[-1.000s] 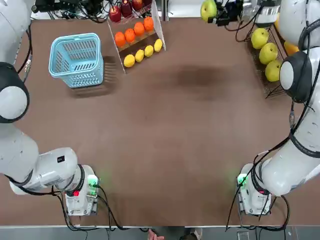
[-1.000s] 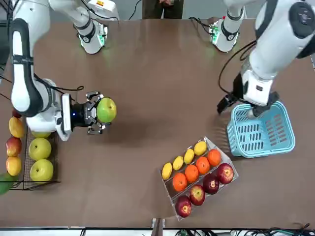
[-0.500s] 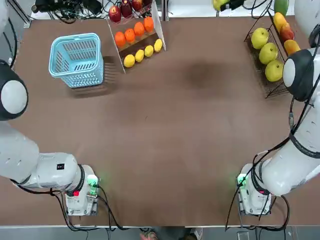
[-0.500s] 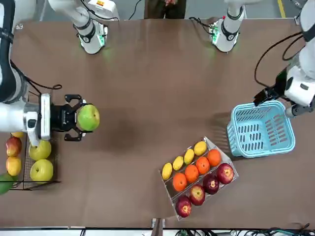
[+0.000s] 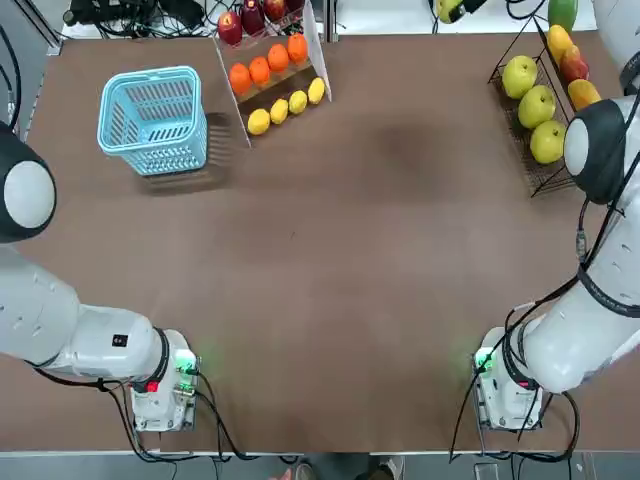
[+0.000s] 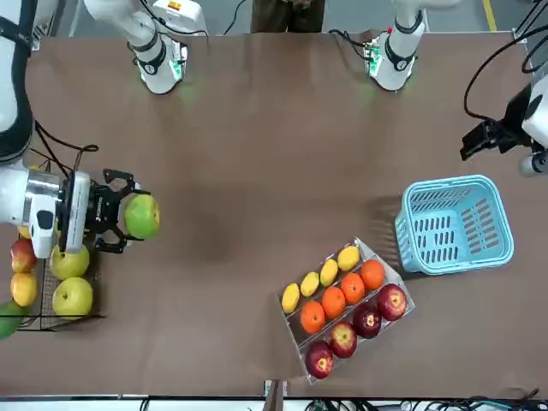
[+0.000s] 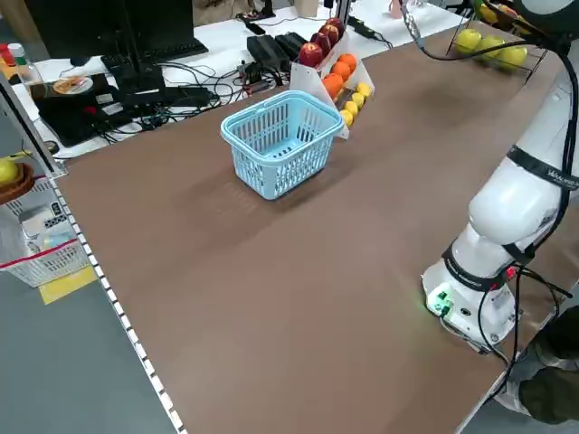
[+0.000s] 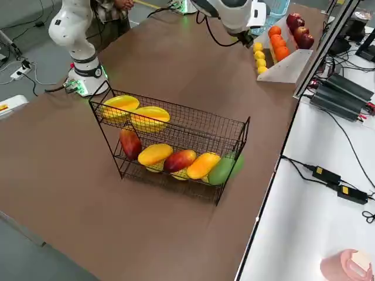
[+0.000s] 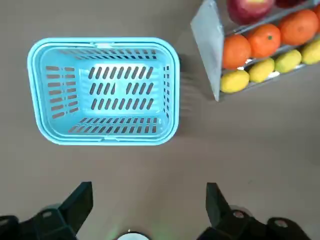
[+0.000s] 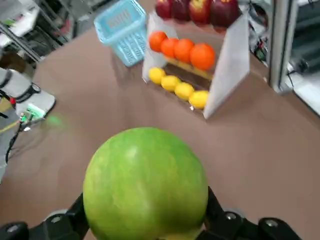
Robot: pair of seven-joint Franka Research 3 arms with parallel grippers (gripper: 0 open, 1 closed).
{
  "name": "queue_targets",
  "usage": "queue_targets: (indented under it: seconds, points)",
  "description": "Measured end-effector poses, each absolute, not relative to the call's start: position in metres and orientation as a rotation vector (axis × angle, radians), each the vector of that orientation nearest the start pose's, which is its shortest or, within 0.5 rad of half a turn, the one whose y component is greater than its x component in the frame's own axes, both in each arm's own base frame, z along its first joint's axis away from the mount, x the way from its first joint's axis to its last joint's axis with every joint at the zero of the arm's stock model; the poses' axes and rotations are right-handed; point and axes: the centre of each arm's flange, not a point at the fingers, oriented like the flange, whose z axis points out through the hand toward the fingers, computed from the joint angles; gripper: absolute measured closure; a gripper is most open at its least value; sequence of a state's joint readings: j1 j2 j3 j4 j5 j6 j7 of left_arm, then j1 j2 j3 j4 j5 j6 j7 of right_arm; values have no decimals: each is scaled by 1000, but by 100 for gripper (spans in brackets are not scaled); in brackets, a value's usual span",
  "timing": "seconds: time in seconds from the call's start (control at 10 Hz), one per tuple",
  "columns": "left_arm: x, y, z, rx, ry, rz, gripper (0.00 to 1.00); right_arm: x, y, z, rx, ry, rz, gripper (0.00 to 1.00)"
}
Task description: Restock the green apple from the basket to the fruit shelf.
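Observation:
My right gripper (image 6: 135, 216) is shut on the green apple (image 6: 142, 216), held in the air beside the inner edge of the fruit shelf (image 6: 96, 287). The right wrist view is filled by that apple (image 10: 145, 182) between the fingers. At the top view's far edge only a sliver of the apple (image 5: 447, 8) shows, left of the black wire shelf (image 5: 525, 170). Yellow-green apples lie on the shelf's bottom tier. The light blue basket (image 6: 449, 184) stands empty. My left gripper (image 9: 149, 200) hangs open and empty above the table, short of the basket (image 9: 102, 42).
A white-panelled stand (image 5: 272, 65) with lemons, oranges and red apples sits next to the basket (image 5: 150, 75). Mangoes lie higher on the shelf. Cables and power bricks lie off the table's far side. A person stands behind the arm bases (image 6: 287, 13).
My right gripper has carried the green apple a little closer to the shelf. My left gripper has drawn back from over the basket, still open.

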State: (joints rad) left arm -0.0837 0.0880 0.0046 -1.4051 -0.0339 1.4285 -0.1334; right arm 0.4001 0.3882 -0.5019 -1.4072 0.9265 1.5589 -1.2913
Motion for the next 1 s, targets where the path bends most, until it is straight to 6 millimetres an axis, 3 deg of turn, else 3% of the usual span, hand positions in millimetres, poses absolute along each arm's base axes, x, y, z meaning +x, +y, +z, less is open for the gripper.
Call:
queue_targets:
  seconds: [0.3, 0.6, 1.0]
  points:
    - [571, -50, 626, -3166, 11, 145, 0, 659, 52, 534, -2265, -1227, -319, 11]
    - [583, -58, 620, -3168, 31, 75, 0, 653, 31, 552, -2439, -1098, -185, 11]
    - [587, -41, 626, -3169, -16, 29, 0, 645, 11, 573, -2698, -756, -23, 11]
